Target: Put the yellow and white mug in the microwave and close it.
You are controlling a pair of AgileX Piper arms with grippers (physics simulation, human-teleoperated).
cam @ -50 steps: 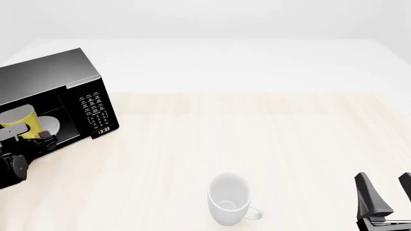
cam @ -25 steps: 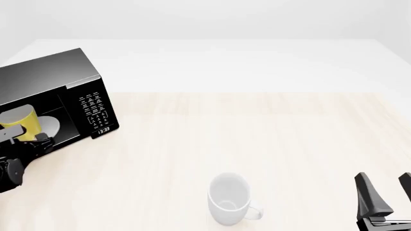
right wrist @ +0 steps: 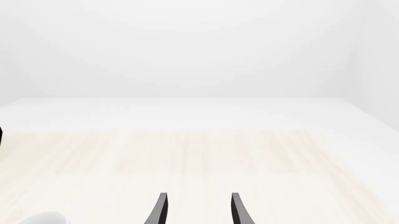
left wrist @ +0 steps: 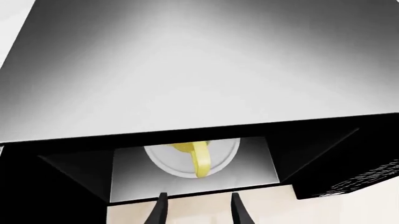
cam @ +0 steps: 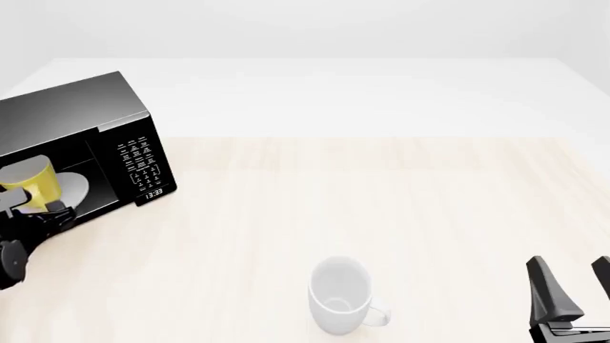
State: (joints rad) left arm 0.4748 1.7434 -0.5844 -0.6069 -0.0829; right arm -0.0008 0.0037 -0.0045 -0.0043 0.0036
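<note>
The yellow and white mug (cam: pixel 34 181) stands inside the open black microwave (cam: pixel 91 114) at the table's left, on the round white turntable plate (cam: pixel 74 187). In the left wrist view the mug (left wrist: pixel 198 157) shows its yellow handle over the plate (left wrist: pixel 163 161), under the microwave's roof (left wrist: pixel 206 70). My left gripper (left wrist: pixel 198 206) is open and empty just outside the cavity mouth, clear of the mug; the front view has it (cam: pixel 48 213) low at the left edge. My right gripper (cam: pixel 569 264) is open and empty at the table's near right corner, also seen in its own wrist view (right wrist: pixel 198 206).
A larger all-white mug (cam: pixel 341 294) lies on the light wooden table (cam: pixel 401 200) near the front middle, and its rim (right wrist: pixel 42 218) shows in the right wrist view. The microwave's keypad (cam: pixel 138 161) faces right of the cavity. Its door is out of view.
My left gripper has drawn back out of the microwave toward the near left, leaving the yellow mug on the plate. The right arm and white mug have not moved.
</note>
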